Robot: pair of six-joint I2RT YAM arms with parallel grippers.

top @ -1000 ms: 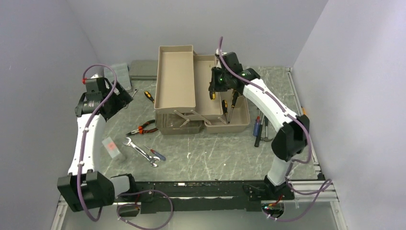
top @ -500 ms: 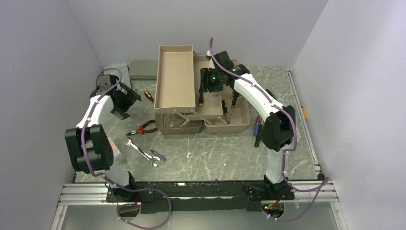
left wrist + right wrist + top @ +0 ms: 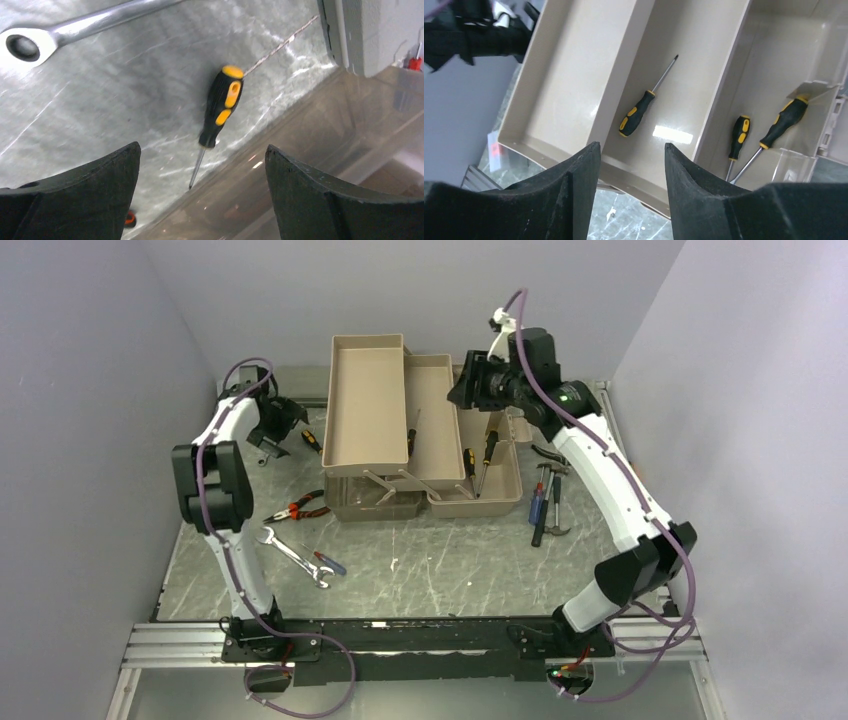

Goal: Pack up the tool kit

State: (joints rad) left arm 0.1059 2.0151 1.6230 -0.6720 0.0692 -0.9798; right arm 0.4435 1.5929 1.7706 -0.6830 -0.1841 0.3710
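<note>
The taupe toolbox stands mid-table with its trays folded out. One black-and-yellow screwdriver lies in the inner tray. Two more screwdrivers rest in the box's bottom. My right gripper hangs open and empty above the tray's near rim, seen at the box's back right from the top. My left gripper is open wide over another black-and-yellow screwdriver that lies on the table beside the box's smoky translucent panel. From above, that gripper sits left of the box.
A ring spanner lies just beyond the left gripper, by the small grey case. Orange-handled pliers and two wrenches lie front left. A hammer, pliers and screwdrivers lie right of the box.
The right gripper let go of a screwdriver, which now lies in the tray, then rose and drew back to the right. The left arm swung inward over the screwdriver by the box.
</note>
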